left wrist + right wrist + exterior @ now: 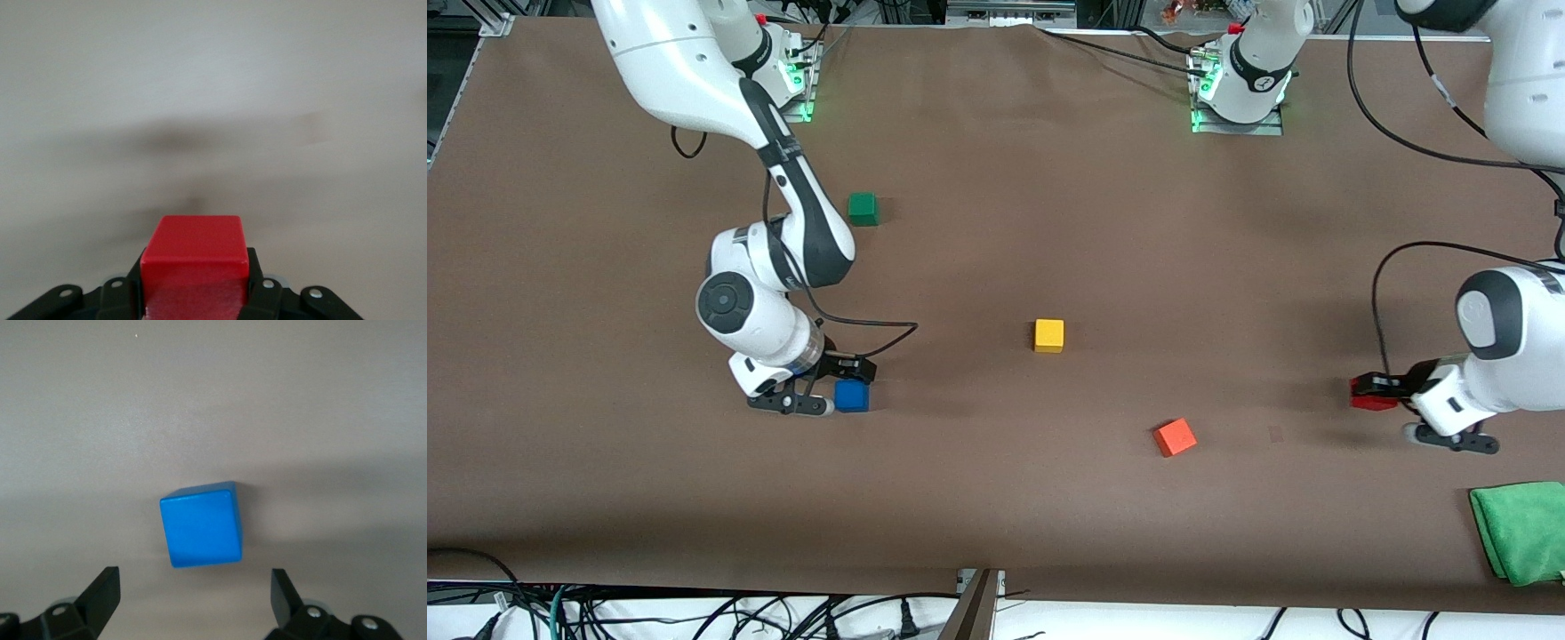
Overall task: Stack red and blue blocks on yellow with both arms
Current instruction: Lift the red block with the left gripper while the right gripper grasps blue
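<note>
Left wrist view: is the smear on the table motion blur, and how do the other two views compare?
Left wrist view: table streaked and soft, likely motion blur; red block stays sharp between the fingers. Right wrist view: blue block crisp, casting a soft shadow. Front view: even light, no glare.

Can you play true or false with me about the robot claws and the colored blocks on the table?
1. The left claw is shut on the red block. True.
2. The right claw is squeezing the blue block. False: its fingers are open, and the block sits on the table ahead of them.
3. The yellow block has a block on top. False: nothing is stacked on it.
4. The green block is farther from the front camera than the yellow block. True.
5. The orange-red block touches the yellow block. False: they sit apart.
</note>
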`<state>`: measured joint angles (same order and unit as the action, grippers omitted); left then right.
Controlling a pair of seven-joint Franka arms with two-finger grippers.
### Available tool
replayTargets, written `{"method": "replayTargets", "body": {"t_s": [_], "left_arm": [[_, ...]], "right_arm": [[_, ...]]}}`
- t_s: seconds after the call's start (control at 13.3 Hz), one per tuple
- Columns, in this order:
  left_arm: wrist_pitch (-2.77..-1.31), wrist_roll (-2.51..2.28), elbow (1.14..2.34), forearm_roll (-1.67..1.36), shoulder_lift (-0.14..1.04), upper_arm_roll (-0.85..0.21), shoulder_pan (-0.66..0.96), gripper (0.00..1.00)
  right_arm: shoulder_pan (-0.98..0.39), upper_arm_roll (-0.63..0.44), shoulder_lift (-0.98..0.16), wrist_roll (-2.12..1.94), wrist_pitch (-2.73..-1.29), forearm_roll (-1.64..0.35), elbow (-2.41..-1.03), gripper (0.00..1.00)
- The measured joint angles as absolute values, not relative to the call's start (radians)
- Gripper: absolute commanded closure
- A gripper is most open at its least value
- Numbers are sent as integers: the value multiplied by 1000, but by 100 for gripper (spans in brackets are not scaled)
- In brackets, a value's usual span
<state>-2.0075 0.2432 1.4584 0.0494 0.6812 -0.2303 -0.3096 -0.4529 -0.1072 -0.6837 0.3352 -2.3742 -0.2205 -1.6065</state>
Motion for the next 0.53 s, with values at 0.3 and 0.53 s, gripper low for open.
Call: {"method": "replayTargets", "body": {"t_s": [0.3, 0.53], "left_arm": [[-1982, -114, 1456, 48, 618, -306, -70, 86], [-1982, -221, 1448, 48, 618, -305, 134, 88]], "right_arm": [[-460, -108, -733, 309, -2446, -196, -1606, 18], [-460, -109, -750, 297, -2466, -153, -1606, 45]]}}
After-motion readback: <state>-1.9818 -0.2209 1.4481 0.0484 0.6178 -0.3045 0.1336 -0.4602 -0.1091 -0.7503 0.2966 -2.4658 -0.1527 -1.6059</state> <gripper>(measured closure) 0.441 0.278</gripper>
